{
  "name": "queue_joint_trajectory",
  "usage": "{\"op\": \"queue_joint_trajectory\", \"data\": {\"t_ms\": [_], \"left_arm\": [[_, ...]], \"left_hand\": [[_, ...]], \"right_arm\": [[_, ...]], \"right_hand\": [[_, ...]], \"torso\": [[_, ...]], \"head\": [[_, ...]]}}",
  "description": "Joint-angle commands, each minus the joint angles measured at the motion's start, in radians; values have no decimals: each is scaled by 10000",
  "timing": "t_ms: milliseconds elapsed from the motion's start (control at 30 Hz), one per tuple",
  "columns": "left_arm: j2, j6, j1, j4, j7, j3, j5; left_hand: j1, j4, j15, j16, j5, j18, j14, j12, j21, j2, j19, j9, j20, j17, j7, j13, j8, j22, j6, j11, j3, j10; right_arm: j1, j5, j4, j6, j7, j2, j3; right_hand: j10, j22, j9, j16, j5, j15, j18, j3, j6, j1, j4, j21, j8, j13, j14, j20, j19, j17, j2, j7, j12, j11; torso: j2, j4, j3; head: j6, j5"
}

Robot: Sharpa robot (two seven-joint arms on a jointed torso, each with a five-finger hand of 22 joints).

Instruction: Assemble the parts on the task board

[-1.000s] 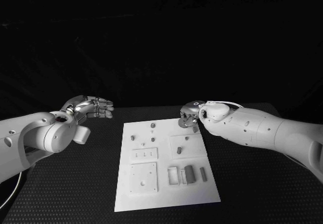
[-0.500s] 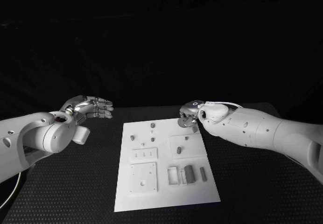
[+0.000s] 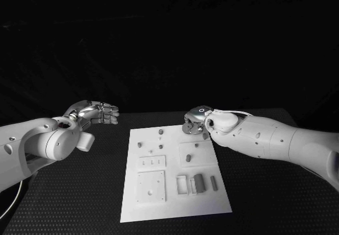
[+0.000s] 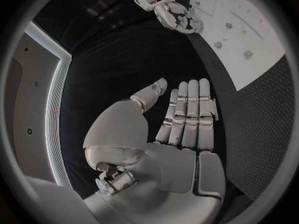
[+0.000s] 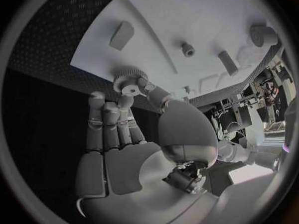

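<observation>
right hand (image 3: pixel 196 122) – fingers (image 5: pixel 127 104) pinch gear (image 5: pixel 127 80) | left hand (image 3: pixel 94 112) – bare

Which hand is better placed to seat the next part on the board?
Right. The right hand is over the far edge of the task board and pinches a small gear. The left hand hangs open off the board, holding nothing.

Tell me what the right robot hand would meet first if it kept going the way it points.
Probably the board's far edge: the right robot hand, holding a gear, hovers there. Depth is unclear.
</observation>
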Motion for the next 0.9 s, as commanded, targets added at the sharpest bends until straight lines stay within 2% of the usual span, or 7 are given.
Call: {"op": "queue_joint_trajectory", "data": {"t_ms": [33,267,400,667,900], "left_arm": [[-2,74,8,16,89,6,-27],[-5,71,8,24,91,7,-27],[-6,70,8,35,91,7,-27],[16,75,8,35,88,8,-27],[38,72,9,39,92,9,-27]], "left_hand": [[2,-41,42,-47,-64,46,13,-68,-68,-4,-7,13,23,12,43,12,-47,17,7,41,-8,18],[4,-41,42,-51,-64,46,14,-74,-72,-5,-7,15,24,15,42,18,-49,20,8,41,-8,19],[4,-41,42,-52,-64,46,14,-76,-74,-5,-6,15,24,17,42,21,-50,22,8,41,-8,20],[6,-41,42,-56,-64,46,16,-83,-78,-6,-5,17,24,21,43,28,-52,26,8,41,-9,22],[7,-41,42,-58,-64,46,17,-87,-79,-6,-4,19,24,23,43,32,-53,28,9,41,-9,23]], "right_arm": [[70,-340,333,-431,-334,-28,12],[178,-418,1124,-508,-458,-93,52],[179,-418,1411,-428,-466,-2,56],[177,-418,1675,-324,-485,377,56],[161,-453,1512,-255,-587,830,49]], "right_hand": [[-539,141,-10,21,65,-392,152,39,1833,-13,43,69,32,-14,471,-206,274,14,-88,-395,48,-553],[-512,136,-7,16,64,-403,152,54,1840,-34,66,74,26,-23,503,-223,306,15,-128,-400,43,-561],[-500,134,-7,13,64,-407,152,59,1843,-47,81,75,23,-26,515,-230,318,15,-143,-401,41,-563],[-488,130,-10,4,63,-411,152,69,1832,-82,121,71,7,-33,531,-239,334,15,-162,-399,33,-563],[-484,128,-12,1,64,-412,152,75,1823,-90,132,69,-2,-36,535,-243,337,16,-171,-397,29,-563]], "torso": [[-2,-4,0],[-1,-4,-1],[0,4,-2],[-2,1,-3],[1,10,0]], "head": [[-4,30],[33,57],[2,80],[11,99],[8,104]]}}
